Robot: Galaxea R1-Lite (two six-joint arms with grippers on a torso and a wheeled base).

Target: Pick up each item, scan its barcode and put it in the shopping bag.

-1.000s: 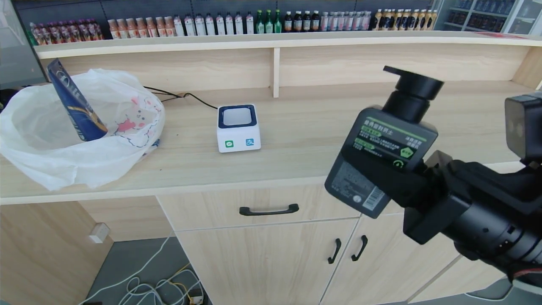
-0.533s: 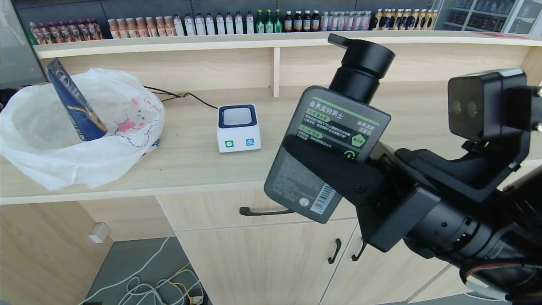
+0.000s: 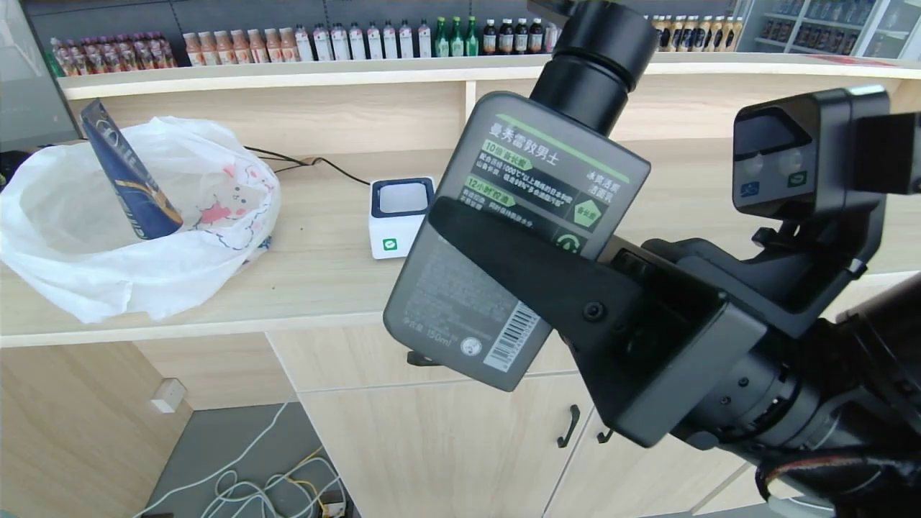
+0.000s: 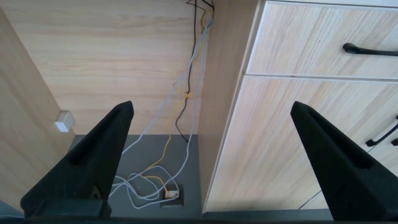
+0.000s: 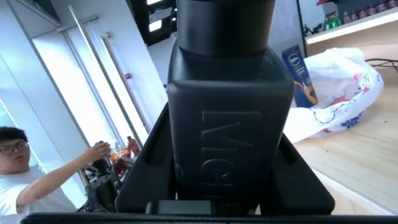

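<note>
Lifted higher and further left than a second ago, dark pump bottle [image 3: 547, 173] pinched in my right gripper [image 3: 468, 230], tilted, overlapping the scanner [image 3: 392, 216] on the counter [image 3: 302, 280], shopping bag [image 3: 108, 266] well left, my left gripper [image 4: 211, 106] spread wide beside the cabinet [image 4: 311, 124].

1. In the head view, bright, even light falls from above on the pale surface [image 3: 309, 277]. Shadows are soft, with a faint one under the bag [image 3: 86, 280] and another beneath the shelf [image 3: 288, 72].
2. The bottle [image 3: 504, 237], close to the lens, carries a dull sheen that greys its lower half.
3. Straight edges of the shelf and surface bow slightly toward the sides.
4. In the left wrist view, light on the cabinet [image 4: 298, 124] is flat. The left end effector [image 4: 211, 106] shows its fingers [image 4: 93, 155] as near-black silhouettes, and the floor [image 4: 155, 180] lies in shade.
5. In the right wrist view, windows [image 5: 56, 93] behind wash out to white, leaving the bottle dark, and the bag glares.
</note>
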